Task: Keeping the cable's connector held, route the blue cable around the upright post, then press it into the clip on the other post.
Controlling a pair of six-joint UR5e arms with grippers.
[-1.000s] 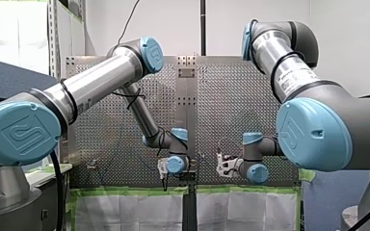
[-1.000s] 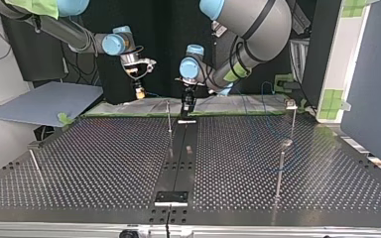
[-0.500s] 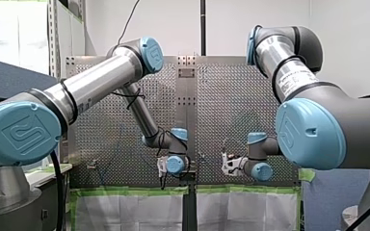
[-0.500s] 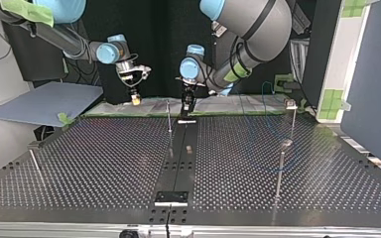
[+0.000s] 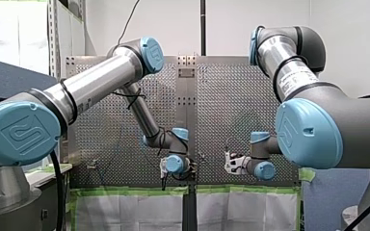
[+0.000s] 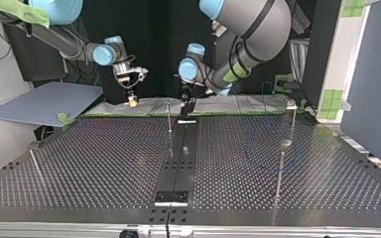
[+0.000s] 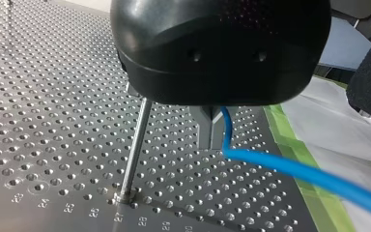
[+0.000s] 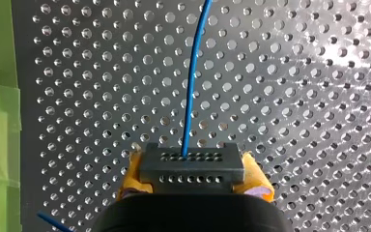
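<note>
Where the blue cable [image 8: 191, 87] ends, its dark connector [image 8: 192, 166], a small block with rows of holes, sits clamped between the yellow pads [image 8: 131, 178] of the right gripper [image 8: 193, 171]. From the connector's upper face the cable runs straight ahead of that gripper, above the perforated table [image 8: 309, 96]. A second short piece of blue shows beside the gripper's body. A strip of green tape [image 8: 0, 96] edges the table to one side of the gripper.

Seen from the left wrist, the left gripper [image 7: 212, 142] has its metal fingers [image 7: 207, 128] closed on the cable. The cable comes down out of them, bends sharply and leads off toward the taped edge. A thin upright post [image 7: 136, 145] stands in the table just beside these fingers, apart from the cable.

From across the table, in the top view, both grippers hang near the table's far edge. The right one is at that view's left and the left one near its middle. The thin post stands between them, closer to the left gripper. At the same view's right stand two more posts: the far post [image 6: 291, 121] carries a small fitting on top, and the near post [image 6: 279, 168] has a rounded head. Faint blue cable curves over the table between the left gripper and these two.
</note>
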